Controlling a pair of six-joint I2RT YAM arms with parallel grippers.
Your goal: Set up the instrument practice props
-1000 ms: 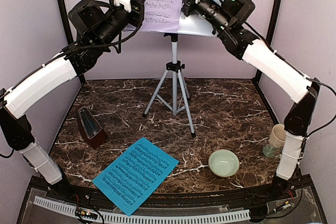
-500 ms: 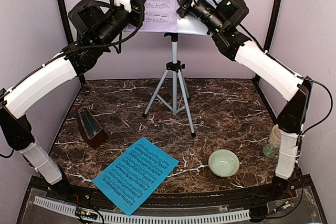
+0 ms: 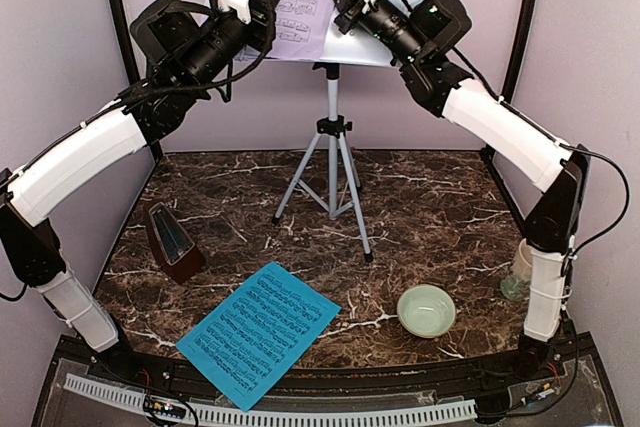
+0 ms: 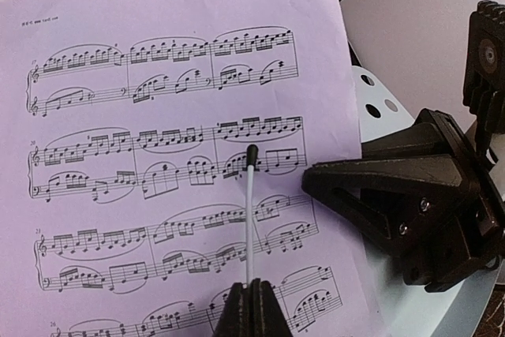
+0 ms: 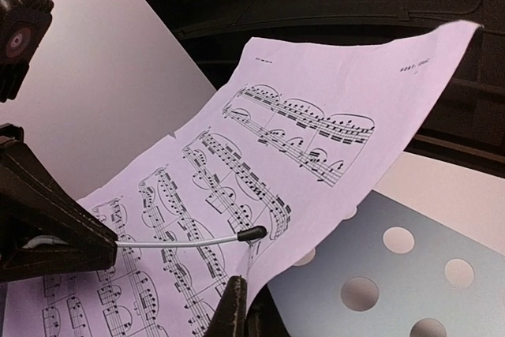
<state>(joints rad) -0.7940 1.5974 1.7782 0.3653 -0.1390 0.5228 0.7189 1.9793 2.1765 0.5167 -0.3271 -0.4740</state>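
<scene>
While the purple music page [image 4: 158,155] sits on the stand [image 3: 331,107] at the far middle, the left claw [image 4: 251,309] is clamped on a thin wire [image 4: 249,219] lying across it. The right claw [image 5: 238,305] is closed, its tips at the page's right edge.

**Inspector:** Page status?
**Recorder:** Lavender sheet-music page [image 4: 158,100] fills the frame from 7 to 1 o'clock. A black-tipped wire [image 4: 250,219] lies across it.
**Inspector:** Grippers?
**Recorder:** Left gripper [image 4: 252,296] at 6 o'clock, pinched on the wire. Right gripper [image 4: 319,181] at 4 o'clock, over the white perforated desk [image 4: 371,108].
</scene>
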